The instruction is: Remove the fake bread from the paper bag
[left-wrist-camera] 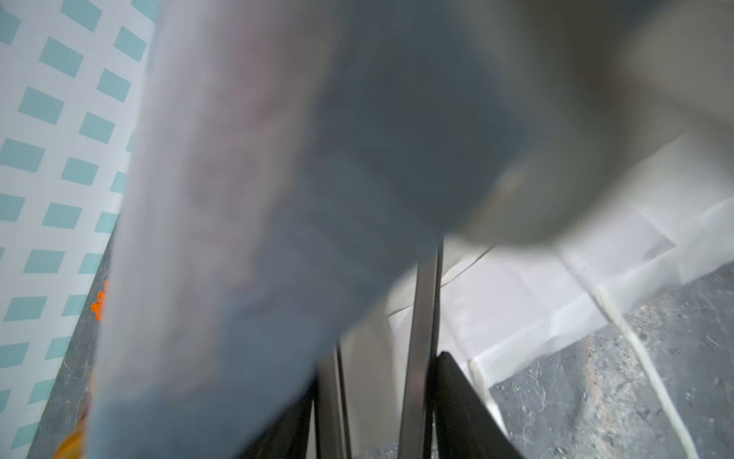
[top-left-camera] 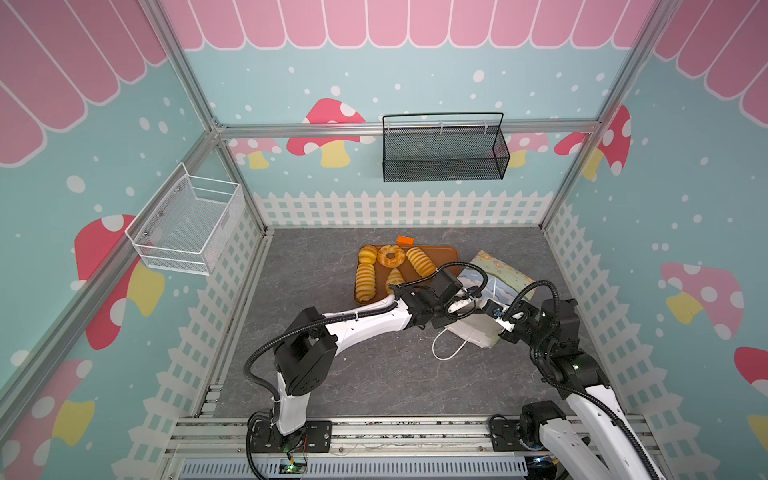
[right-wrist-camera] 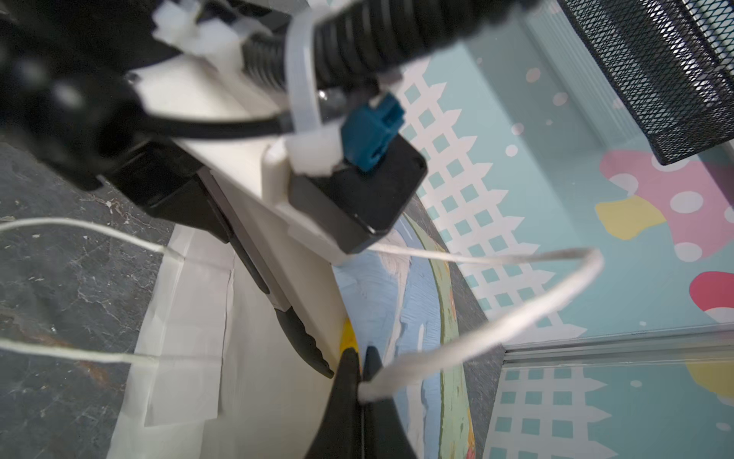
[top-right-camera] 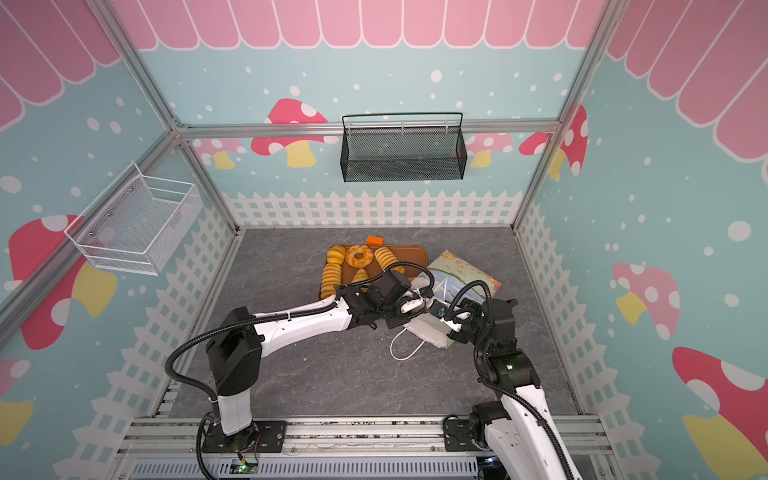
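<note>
The paper bag (top-left-camera: 503,274) (top-right-camera: 461,270) lies on its side right of the tray, mouth toward the front. Several pieces of fake bread rest on the tray: a ring doughnut (top-left-camera: 391,255), two ridged rolls (top-left-camera: 365,280), a bun and a croissant. My left gripper (top-left-camera: 473,309) (left-wrist-camera: 381,357) reaches into the bag mouth, jaws apart, with pale lining between them. My right gripper (top-left-camera: 482,303) (right-wrist-camera: 359,357) is shut on the bag's upper cord handle (right-wrist-camera: 556,302) at the rim. A yellow sliver (right-wrist-camera: 348,332) shows by its tips; what lies deeper in the bag is hidden.
The orange-brown tray (top-left-camera: 446,253) sits at the back centre with a small orange block (top-left-camera: 405,240) behind it. The bag's lower handle (top-left-camera: 446,353) loops onto the grey floor. A black mesh basket (top-left-camera: 444,153) and a white wire basket (top-left-camera: 187,224) hang on the walls.
</note>
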`<state>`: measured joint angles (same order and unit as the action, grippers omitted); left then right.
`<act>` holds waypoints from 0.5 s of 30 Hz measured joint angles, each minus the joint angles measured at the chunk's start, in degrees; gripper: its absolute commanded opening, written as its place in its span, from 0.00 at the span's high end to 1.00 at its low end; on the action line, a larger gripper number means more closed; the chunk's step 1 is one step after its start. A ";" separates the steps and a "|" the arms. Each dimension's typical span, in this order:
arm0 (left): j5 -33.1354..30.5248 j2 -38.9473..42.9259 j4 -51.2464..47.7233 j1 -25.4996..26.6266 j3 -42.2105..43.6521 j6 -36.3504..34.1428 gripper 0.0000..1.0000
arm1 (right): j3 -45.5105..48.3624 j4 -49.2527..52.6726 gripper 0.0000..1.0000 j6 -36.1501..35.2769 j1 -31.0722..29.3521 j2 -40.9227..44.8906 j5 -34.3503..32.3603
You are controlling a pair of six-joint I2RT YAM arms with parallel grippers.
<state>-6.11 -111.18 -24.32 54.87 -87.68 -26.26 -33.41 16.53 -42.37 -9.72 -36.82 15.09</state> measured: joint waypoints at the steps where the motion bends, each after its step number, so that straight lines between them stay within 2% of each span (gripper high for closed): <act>1: -0.13 -0.46 0.00 0.00 -0.48 -0.50 0.53 | 0.00 0.24 1.00 -0.02 0.07 -0.04 -0.04; 8: -3.23 -1.05 2.80 0.46 -0.52 -4.87 0.54 | -0.85 1.53 1.00 0.42 0.35 -0.63 0.00; 15: -8.28 0.79 16.52 1.51 9.60 -8.20 0.54 | -2.16 2.05 1.00 2.40 0.35 -2.32 0.09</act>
<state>-14.39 -110.39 -7.79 56.38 -78.08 -34.46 -35.57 18.59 -39.97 -9.37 -39.13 15.18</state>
